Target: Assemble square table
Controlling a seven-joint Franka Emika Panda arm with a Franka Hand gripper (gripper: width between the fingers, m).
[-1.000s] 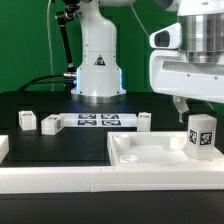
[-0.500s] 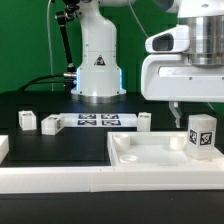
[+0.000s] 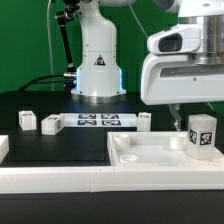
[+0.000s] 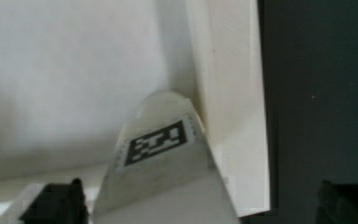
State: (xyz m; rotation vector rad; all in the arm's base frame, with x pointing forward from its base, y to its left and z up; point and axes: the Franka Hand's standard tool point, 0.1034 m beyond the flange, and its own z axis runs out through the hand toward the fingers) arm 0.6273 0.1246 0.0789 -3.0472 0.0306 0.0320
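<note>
The white square tabletop (image 3: pixel 150 152) with a raised rim lies at the front right; in the wrist view (image 4: pixel 69 80) it fills most of the picture. One tagged white leg (image 3: pixel 202 135) stands upright on its right corner and shows from above in the wrist view (image 4: pixel 158 160). Three more legs (image 3: pixel 26 120) (image 3: pixel 50 124) (image 3: pixel 145 121) lie on the black table behind. My gripper (image 3: pixel 188 118) hangs just above and behind the standing leg. In the wrist view the gripper (image 4: pixel 202 203) is open, its dark fingertips (image 4: pixel 60 200) wide apart on either side of the leg, not touching it.
The marker board (image 3: pixel 97 121) lies flat in front of the robot base (image 3: pixel 98 70). A long white border rail (image 3: pixel 55 177) runs along the front edge. A white piece (image 3: pixel 3 148) sits at the exterior view's far left.
My gripper has turned in place beside the standing leg. The parts have not moved.
</note>
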